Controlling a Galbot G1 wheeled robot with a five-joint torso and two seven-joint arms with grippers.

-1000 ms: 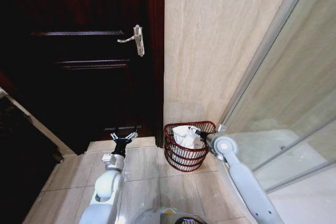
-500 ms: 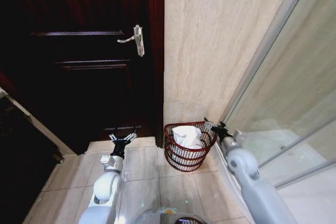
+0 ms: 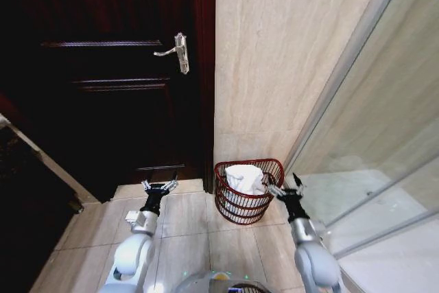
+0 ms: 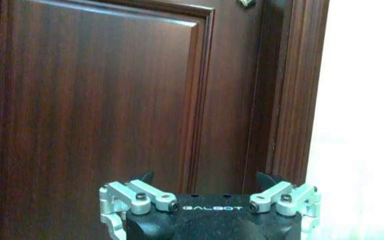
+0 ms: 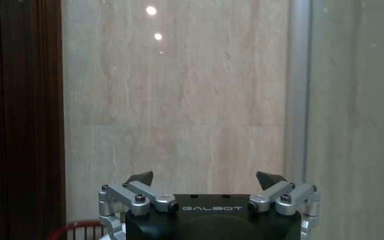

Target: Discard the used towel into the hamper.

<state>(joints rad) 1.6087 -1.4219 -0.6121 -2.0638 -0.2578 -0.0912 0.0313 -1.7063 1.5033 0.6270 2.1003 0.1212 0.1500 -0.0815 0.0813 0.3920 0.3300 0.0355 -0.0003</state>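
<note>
A: Head view first. What has changed?

B: The right gripper (image 3: 282, 188) has pulled back off the hamper (image 3: 247, 192). A second ago it reached over the rim at the far right; now it hangs just to the right of the basket, nearer the robot, its fingers spread and empty. The towel (image 3: 244, 176) lies as a white heap inside the hamper, which stands on the floor (image 3: 188, 241) against the wall (image 3: 274, 60), right of the dark door (image 3: 110, 80).

A: So the drop is made?

B: I judge so (nothing white clings to the fingers). The left gripper (image 3: 158, 186) hangs low on the left before the door, open as before.

A: Left wrist view?

B: The left gripper (image 4: 209, 182) faces the door panel (image 4: 98, 90), fingertips apart, holding nothing.

A: Right wrist view?

B: The right gripper (image 5: 205, 179) points at the wall (image 5: 178, 100), fingers wide apart, with a sliver of the hamper rim (image 5: 78, 229) low beside it. The arm looks to be retreating; the task seems essentially finished.
</note>
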